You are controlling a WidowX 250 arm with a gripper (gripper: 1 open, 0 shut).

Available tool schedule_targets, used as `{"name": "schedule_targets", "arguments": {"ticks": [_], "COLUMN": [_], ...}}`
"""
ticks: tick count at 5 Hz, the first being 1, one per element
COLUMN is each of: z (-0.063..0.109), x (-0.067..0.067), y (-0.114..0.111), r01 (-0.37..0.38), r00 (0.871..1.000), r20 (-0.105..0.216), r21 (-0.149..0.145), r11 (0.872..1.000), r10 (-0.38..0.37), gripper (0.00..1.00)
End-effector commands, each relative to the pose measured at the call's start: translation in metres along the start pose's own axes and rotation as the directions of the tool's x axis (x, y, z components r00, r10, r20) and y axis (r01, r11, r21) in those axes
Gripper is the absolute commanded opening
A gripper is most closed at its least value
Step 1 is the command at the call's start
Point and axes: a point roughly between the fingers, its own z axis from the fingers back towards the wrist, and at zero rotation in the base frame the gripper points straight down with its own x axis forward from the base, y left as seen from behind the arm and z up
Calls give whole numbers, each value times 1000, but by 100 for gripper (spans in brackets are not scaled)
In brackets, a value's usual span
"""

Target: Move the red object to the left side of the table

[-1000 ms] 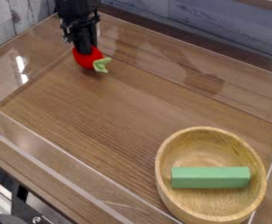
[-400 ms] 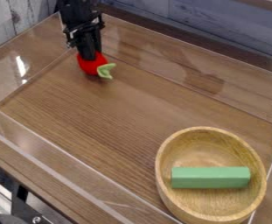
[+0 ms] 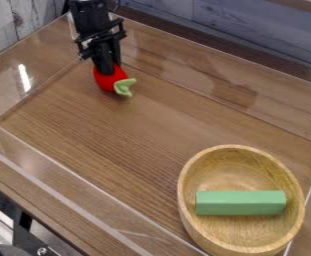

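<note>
The end effector (image 3: pixel 107 68) is being observed pointing steeply downward at the far left part of the tabletop (image 3: pixel 144 140), with its dark jaws narrowed around the upper body of the red object (image 3: pixel 111 81). The grip is being judged as closed on that object, the jaws standing only as far apart as its width.

The red object is lying directly beneath the end effector, its light green cap protruding below and to the right of the jaws. Whether it is resting on the wood or being held just clear cannot be told.

Compared with a second ago, the end effector and the red object are being seen slightly further right and nearer the camera, and the cap is now turned more toward the viewer. The pair has shifted together, so the hold is being judged as secure.

For the task, this drift is being noted as running away from the left wall, though the object is remaining on the left side.

Well away to the lower right of the end effector, a wooden bowl (image 3: pixel 205 215) is holding a green block (image 3: pixel 241 203), untouched.
</note>
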Motion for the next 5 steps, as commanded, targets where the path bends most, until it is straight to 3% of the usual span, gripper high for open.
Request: {"name": "schedule_targets", "arguments": {"ticks": [1,2,3,5], "z": [26,33,29,56], "x": [-15,-25,-36,-20], "y": [-1,1,1,27], "r01": [38,62,15,-61], "r00": [999,997,995,987], "r20": [-10,-39,-95,-151], "r21": [-28,-7,1,20], "r11": [999,998,1000,998], "r10": [-38,-62,-15,63], "gripper": [0,0,0,0]}}
